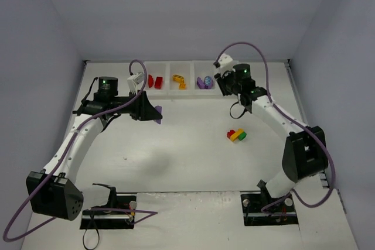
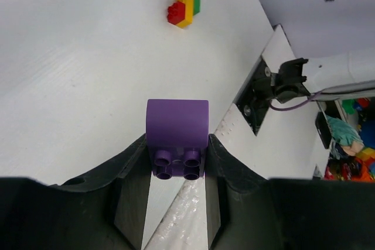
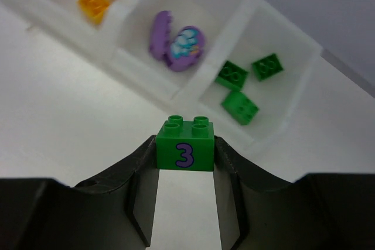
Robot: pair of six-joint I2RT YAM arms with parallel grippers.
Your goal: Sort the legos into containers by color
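Note:
My left gripper (image 1: 156,114) is shut on a purple brick (image 2: 177,136) and holds it above the table, left of centre and in front of the containers (image 1: 170,78). My right gripper (image 1: 224,88) is shut on a green brick marked 3 (image 3: 184,146), held just in front of the rightmost bin (image 3: 287,95), which holds three green bricks (image 3: 240,107). The bin beside it holds purple pieces (image 3: 176,44), then orange ones (image 3: 94,5), then red ones (image 1: 153,80). A red, yellow and green clump (image 1: 237,135) lies on the table; it also shows in the left wrist view (image 2: 184,9).
The white bins stand in a row against the back wall. The right arm's base and mount plate (image 2: 275,86) show at the table's near edge. Both arms arch over the table's sides, their purple cables (image 1: 252,48) looping above.

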